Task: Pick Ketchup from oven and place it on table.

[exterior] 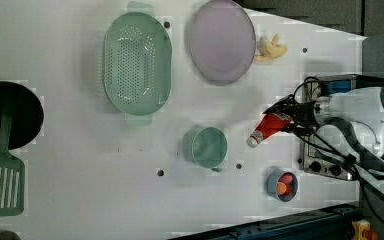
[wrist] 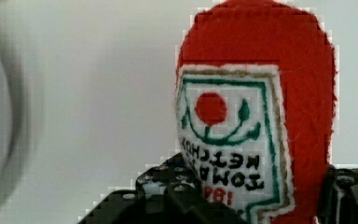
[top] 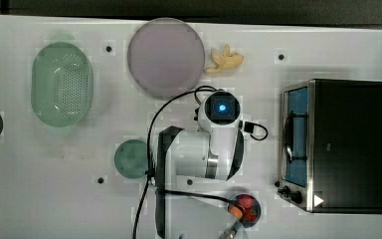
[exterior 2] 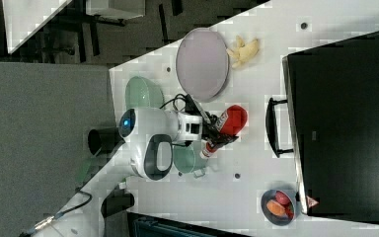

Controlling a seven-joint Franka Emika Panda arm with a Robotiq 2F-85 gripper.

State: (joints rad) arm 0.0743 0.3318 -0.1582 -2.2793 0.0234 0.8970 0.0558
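My claw (exterior 2: 216,132) is clenched partway around the Ketchup (exterior 2: 229,124), holding it above the table (exterior 2: 256,163), clear of the oven (exterior 2: 343,123) at about three o'clock in the right view. Its white label (wrist: 228,140) reads "TOMATO KETCHUP"; my fingers (wrist: 168,191) hide its lower part.
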